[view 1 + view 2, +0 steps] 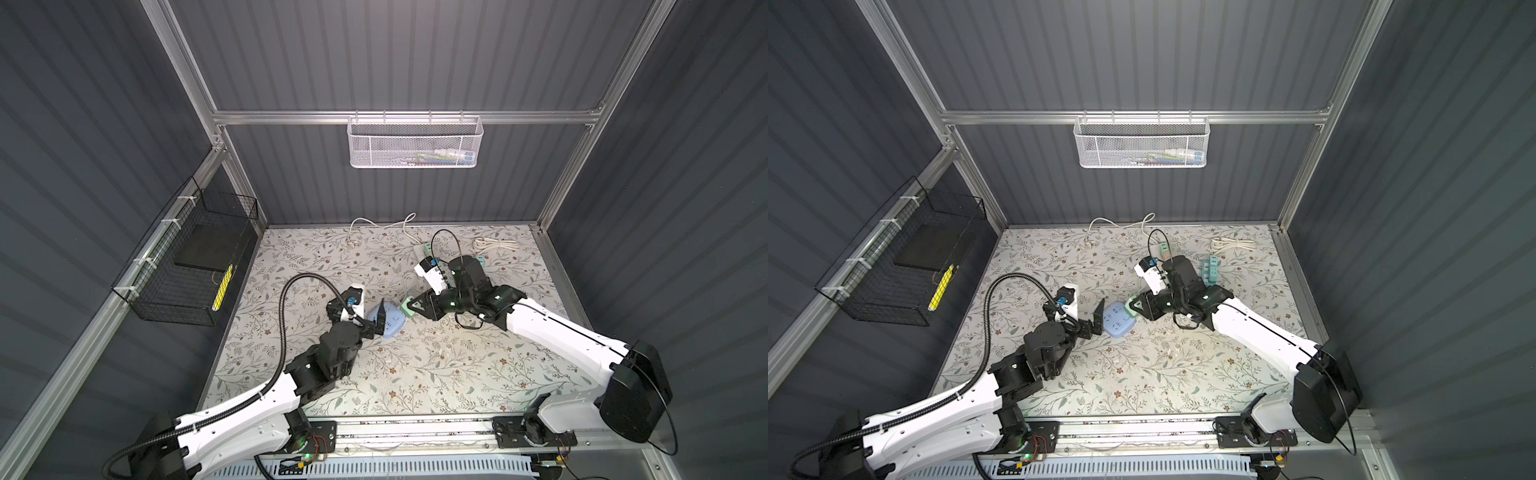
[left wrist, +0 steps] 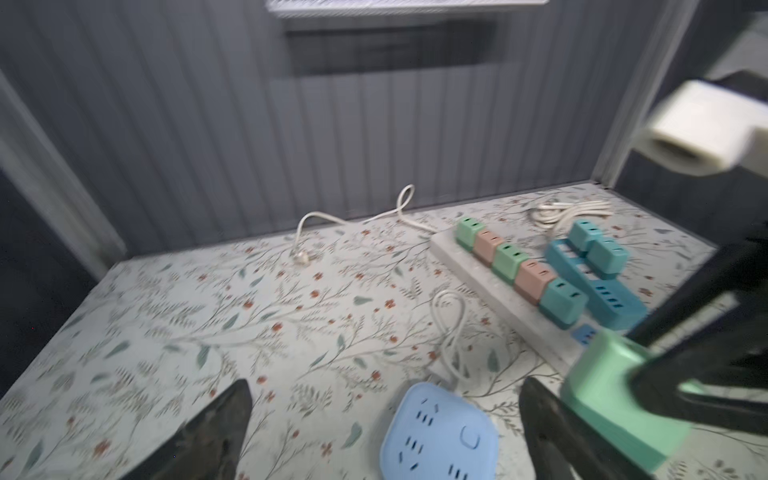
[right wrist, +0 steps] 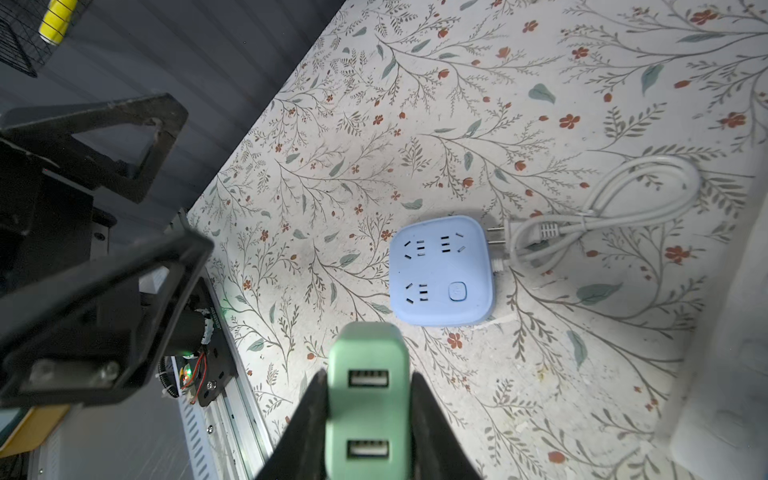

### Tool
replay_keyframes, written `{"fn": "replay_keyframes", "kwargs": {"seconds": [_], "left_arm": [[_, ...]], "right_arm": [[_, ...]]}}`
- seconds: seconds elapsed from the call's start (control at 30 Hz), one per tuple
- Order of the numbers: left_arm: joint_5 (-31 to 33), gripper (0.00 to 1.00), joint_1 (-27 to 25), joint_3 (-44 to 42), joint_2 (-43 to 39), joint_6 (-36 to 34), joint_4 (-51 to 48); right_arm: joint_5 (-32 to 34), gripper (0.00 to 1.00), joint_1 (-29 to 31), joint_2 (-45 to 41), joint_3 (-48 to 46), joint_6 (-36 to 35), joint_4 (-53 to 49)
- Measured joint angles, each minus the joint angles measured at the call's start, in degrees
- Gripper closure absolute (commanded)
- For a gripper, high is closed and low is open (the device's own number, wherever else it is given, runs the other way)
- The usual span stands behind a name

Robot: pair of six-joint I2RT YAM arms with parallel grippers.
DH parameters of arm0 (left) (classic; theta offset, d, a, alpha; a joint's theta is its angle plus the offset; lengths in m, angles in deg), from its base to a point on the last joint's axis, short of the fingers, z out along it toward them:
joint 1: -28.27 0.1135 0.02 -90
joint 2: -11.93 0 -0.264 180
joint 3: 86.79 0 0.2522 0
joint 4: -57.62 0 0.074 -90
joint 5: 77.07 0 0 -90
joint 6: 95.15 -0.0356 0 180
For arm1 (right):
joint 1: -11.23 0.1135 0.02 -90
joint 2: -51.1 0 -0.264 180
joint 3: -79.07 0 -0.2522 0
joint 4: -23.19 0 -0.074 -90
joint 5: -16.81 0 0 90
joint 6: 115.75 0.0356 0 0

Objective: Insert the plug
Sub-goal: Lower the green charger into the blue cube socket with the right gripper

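A light blue square socket block (image 1: 388,322) (image 1: 1119,322) (image 3: 442,270) lies flat on the floral mat, its slots facing up. My right gripper (image 3: 369,378) (image 1: 412,308) is shut on the green plug (image 3: 368,411) (image 2: 615,399). It holds the plug by its sides just to the right of the block, with two USB ports facing the wrist camera. The plug's pins are hidden. My left gripper (image 2: 386,399) (image 1: 377,320) is open at the block's left side. The block (image 2: 440,436) lies beyond its spread fingers, and I see no contact.
The block's white cable (image 3: 582,224) loops behind it. A white power strip (image 2: 469,266) with coloured adapters and a blue strip (image 2: 598,286) lie at the back right, near a coiled cable (image 1: 496,244). A white mesh basket (image 1: 415,143) and a black wire basket (image 1: 187,266) hang on the walls.
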Motion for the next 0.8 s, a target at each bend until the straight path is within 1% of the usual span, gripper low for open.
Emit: {"fn": "replay_keyframes", "kwargs": {"seconds": [0.07,0.17,0.27,0.33,0.43,0.57,0.8], "left_arm": [[1.25,0.0,2.14,-1.27,-2.71,5.73,-5.64],[0.5,0.0,6.49,-3.65,-6.38,13.18,-12.39],[-1.95,0.0,10.84,-5.79,-8.41,18.34,-16.33],[-3.04,0.0,12.15,-6.49,-8.41,20.5,-17.84],[-4.35,0.0,12.22,-6.58,-7.15,22.21,-18.86],[-6.36,0.0,12.22,-6.58,-4.7,23.08,-18.64],[-8.33,0.0,12.22,-6.58,-2.86,23.06,-17.81]], "right_arm": [[1.99,0.8,1.16,2.12,-0.26,-0.9,0.87],[5.68,0.81,3.06,5.7,-0.2,-2.47,2.38],[9.18,0.81,5.49,9.25,-0.2,-3.98,3.96],[10.91,0.81,6.88,11.39,-0.09,-4.79,5.05],[12.85,0.82,8.28,14.14,0.28,-5.53,6.67],[15.15,0.82,8.68,17.05,1.46,-6.45,7.98],[17.42,0.82,8.76,18.99,2.47,-7.5,9.35]]}}
